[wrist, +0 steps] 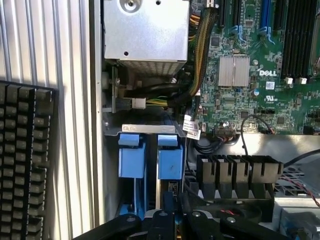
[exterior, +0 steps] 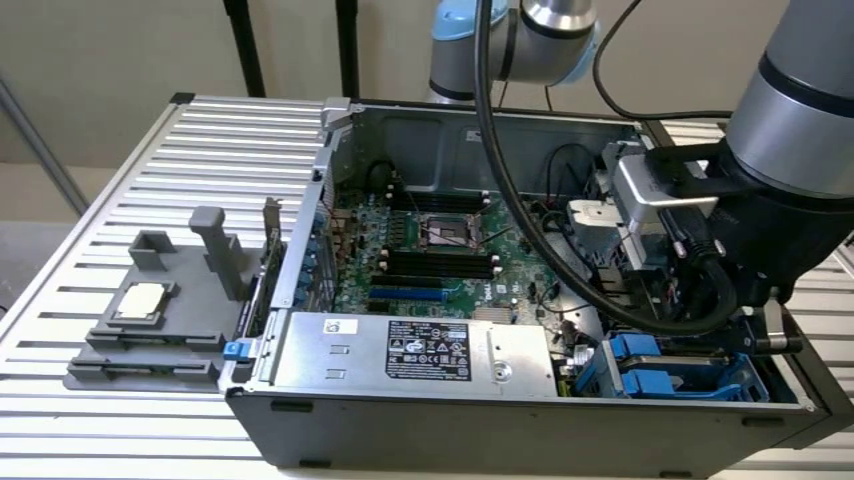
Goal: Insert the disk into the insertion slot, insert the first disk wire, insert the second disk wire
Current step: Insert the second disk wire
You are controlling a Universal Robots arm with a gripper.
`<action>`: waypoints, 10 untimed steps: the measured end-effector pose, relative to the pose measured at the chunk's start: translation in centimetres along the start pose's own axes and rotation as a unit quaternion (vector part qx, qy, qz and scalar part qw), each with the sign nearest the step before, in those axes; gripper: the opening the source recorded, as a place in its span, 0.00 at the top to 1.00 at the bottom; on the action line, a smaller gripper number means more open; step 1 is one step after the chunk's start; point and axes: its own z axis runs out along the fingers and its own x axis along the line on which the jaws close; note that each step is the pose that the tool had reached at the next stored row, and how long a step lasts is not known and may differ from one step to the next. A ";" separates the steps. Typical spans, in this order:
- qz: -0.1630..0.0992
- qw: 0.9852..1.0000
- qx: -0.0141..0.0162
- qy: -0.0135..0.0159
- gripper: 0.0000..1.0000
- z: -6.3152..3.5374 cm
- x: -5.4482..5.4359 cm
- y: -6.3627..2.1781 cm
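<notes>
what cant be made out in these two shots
- Gripper: wrist view, base cut off by the picture's edge.
- Insertion slot: exterior view, its far side is behind the arm and black cables.
- Blue carriers: wrist view, no disk label visible; lower ends hidden by the gripper.

Open case top gives access over the motherboard (exterior: 441,250); power supply box (exterior: 414,350), black cables (exterior: 534,200) and blue drive carriers (wrist: 150,160) crowd the corner by the drive cage (exterior: 667,375).
</notes>
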 end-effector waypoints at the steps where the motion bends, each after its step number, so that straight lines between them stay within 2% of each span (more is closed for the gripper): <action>1: -0.001 1.000 0.003 0.000 0.84 0.02 0.0 0.10; 6: -0.007 1.000 0.010 -0.001 0.84 0.19 0.0 0.51; 10: -0.009 1.000 0.020 -0.001 0.84 0.30 0.0 0.61</action>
